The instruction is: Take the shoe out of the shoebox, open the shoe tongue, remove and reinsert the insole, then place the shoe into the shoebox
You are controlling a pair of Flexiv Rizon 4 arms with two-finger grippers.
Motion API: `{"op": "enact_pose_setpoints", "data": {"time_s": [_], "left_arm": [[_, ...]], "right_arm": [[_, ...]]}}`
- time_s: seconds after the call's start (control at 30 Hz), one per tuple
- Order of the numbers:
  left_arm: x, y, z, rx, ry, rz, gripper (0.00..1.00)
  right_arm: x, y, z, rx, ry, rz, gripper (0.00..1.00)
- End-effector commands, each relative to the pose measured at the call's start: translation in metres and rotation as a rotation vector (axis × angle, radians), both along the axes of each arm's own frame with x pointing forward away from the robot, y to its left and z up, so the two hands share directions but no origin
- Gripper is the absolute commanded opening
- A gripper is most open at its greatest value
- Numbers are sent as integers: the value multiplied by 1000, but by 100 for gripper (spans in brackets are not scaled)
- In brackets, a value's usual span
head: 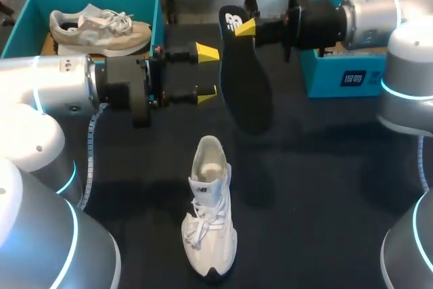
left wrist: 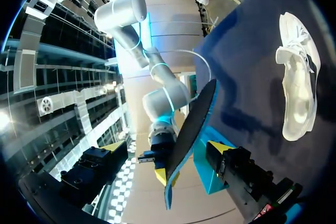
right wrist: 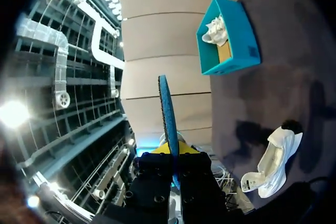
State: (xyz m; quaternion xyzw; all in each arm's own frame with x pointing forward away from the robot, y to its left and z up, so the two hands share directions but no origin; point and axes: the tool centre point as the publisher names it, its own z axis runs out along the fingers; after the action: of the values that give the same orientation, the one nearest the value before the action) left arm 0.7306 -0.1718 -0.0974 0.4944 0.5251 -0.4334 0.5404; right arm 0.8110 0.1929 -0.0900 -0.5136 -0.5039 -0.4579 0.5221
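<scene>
Farthest left, a teal shoebox (head: 20, 25) holds a beige shoe (head: 101, 28), and just beside it my left gripper (head: 206, 71) hovers over the dark desk (head: 325, 187), fingers spread with nothing between them. Nearer me, the white shoe (head: 210, 214) lies on the desk with its toe towards me. Further right, the black insole (head: 245, 79) hangs in the air, its far end pinched by my right gripper (head: 245, 28).

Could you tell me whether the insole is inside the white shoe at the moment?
Out. The black flat insole hangs pinched in the right gripper, well apart from the white lace-up shoe standing on the table.
</scene>
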Motion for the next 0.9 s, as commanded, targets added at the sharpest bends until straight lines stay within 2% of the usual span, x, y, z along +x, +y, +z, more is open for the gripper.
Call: {"op": "enact_pose_setpoints", "data": {"time_s": [0.03, 0.3, 0.47, 0.9], "left_arm": [[1, -1, -2, -1, -21, 10, 100], [18, 7, -13, 17, -55, 19, 100], [31, -1, -24, 7, -31, 34, 100], [28, -29, -23, -55, -39, 32, 100]], "right_arm": [[-2, 5, -1, 3, -1, -7, 0], [-2, 5, -1, 3, -1, -7, 0], [-2, 5, -1, 3, -1, -7, 0], [-2, 5, -1, 3, -1, -7, 0]]}}
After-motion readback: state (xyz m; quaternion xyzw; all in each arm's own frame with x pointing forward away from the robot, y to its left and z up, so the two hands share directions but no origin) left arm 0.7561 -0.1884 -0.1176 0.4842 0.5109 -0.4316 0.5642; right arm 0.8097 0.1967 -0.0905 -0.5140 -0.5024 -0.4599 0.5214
